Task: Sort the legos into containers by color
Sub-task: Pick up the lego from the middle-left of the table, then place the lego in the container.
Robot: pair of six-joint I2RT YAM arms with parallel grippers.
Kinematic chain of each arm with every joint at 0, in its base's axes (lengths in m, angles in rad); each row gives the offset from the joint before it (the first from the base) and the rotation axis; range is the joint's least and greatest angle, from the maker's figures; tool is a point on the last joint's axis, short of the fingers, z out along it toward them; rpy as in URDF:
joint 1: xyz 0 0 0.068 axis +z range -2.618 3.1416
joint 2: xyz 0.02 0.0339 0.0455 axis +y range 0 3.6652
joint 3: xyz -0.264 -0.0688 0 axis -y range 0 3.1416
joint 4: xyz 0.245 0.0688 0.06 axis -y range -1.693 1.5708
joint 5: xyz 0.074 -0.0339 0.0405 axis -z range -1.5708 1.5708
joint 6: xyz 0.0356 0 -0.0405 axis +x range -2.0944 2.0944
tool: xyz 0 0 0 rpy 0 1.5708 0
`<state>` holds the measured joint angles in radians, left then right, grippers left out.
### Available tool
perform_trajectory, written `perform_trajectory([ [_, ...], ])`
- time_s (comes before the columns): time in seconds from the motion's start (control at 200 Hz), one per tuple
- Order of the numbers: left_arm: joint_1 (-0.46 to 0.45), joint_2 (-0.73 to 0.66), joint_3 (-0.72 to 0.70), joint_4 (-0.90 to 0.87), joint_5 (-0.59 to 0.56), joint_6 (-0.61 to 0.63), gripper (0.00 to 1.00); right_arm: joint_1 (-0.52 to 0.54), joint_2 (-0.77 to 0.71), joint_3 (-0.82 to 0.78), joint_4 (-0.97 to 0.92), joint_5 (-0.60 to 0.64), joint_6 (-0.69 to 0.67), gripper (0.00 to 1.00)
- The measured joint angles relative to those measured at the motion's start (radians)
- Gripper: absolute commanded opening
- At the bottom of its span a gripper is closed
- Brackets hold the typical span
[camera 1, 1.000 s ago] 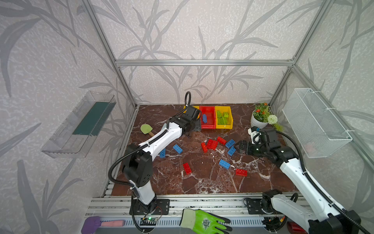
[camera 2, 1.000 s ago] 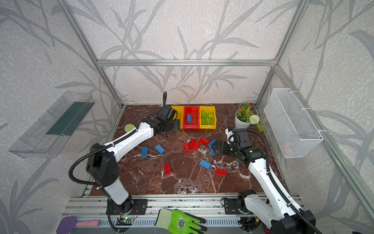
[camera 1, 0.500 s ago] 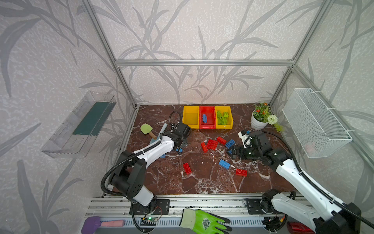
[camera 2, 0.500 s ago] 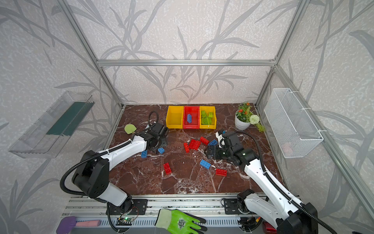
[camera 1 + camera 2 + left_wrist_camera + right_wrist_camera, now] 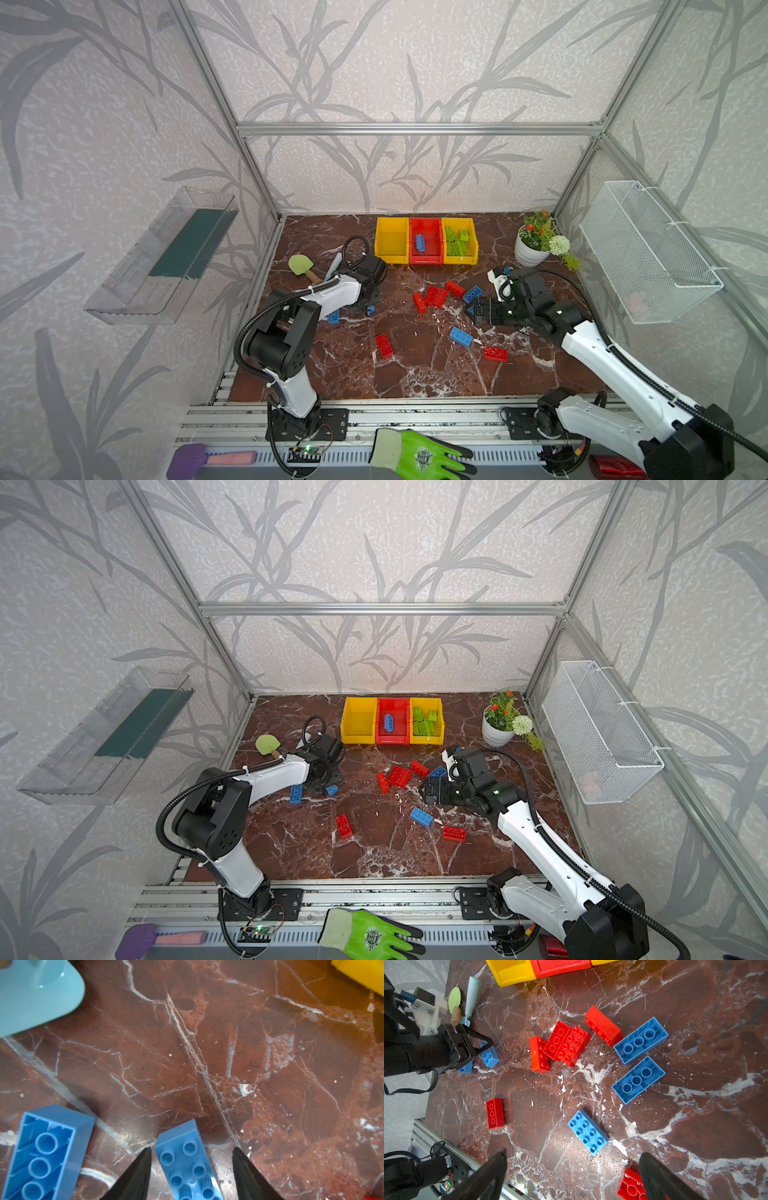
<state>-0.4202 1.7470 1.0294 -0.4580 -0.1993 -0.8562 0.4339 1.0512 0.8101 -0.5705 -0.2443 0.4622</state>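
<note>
The left gripper (image 5: 191, 1149) is being held low over the red-brown marble tabletop (image 5: 228, 1043). A small blue studded plastic brick (image 5: 187, 1167) is being straddled by its black fingertips (image 5: 141, 1169). One tip is being kept almost against the brick's side, while a clear gap is being left at the other. The jaws are being held partway apart, and no closed grip is being shown. Just outside the nearer fingertip, a second blue plastic brick (image 5: 45, 1157) is lying hollow side up. Ahead of the tips, to that same side, part of a pale blue plastic tool (image 5: 31, 995) is being seen.

The right gripper (image 5: 573, 1152) is being held wide apart, with nothing between its fingers. Just ahead of it, a blue eight-stud brick (image 5: 588, 1132) is lying studs up. Beside one finger, a red brick (image 5: 631, 1186) is being partly hidden. Farther ahead, two upturned blue bricks (image 5: 640, 1041) and a cluster of red bricks (image 5: 566, 1045) are lying.

In both top views, beyond both grippers, three joined plastic bins are being seen: a yellow bin (image 5: 391, 258), a red bin (image 5: 426, 261) holding one blue brick (image 5: 420, 243), and a second yellow bin (image 5: 460, 261) holding lime green bricks (image 5: 457, 245).
</note>
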Motion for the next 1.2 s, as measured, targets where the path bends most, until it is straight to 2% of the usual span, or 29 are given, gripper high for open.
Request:
perform_trajectory([
  [0.37,0.004,0.031,0.002,0.018,0.023,-0.027,0.11,0.0,0.015,0.0,0.007,0.002,-0.014,0.99],
  [0.505,-0.002,0.043,0.035,-0.016,0.025,-0.018,0.03,0.0,0.022,0.0,0.014,0.002,-0.019,0.99],
  [0.65,-0.039,0.087,0.175,-0.092,0.005,0.023,0.02,0.0,0.027,0.0,0.023,0.006,-0.023,0.99],
  [0.895,-0.088,0.2,0.532,-0.189,-0.043,0.111,0.02,-0.021,0.025,0.0,0.023,0.018,-0.027,0.99],
  [1.2,-0.09,0.477,1.043,-0.313,-0.037,0.213,0.02,-0.066,0.008,0.011,-0.009,0.035,-0.041,0.99],
])
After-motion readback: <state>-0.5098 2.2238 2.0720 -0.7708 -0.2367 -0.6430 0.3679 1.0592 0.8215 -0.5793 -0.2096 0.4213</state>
